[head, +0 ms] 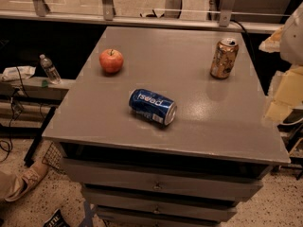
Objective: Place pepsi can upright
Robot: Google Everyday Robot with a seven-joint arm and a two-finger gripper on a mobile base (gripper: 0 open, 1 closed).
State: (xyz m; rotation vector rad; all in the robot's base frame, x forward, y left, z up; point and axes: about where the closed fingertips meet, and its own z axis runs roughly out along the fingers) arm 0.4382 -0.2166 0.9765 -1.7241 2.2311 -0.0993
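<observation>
The pepsi can point(152, 106) lies on its side near the middle of the grey table top point(189, 141), its silver end facing front right and its lettering upside down. My gripper point(283, 98) shows as a pale, blurred shape at the right edge of the view, beside the table's right side and well apart from the can. It holds nothing that I can see.
A red apple point(111, 60) sits at the back left of the table. A gold-brown can point(224, 58) stands upright at the back right. Drawers are below the table top. A water bottle point(49, 69) stands on a low shelf at left; a shoe point(26, 181) is on the floor.
</observation>
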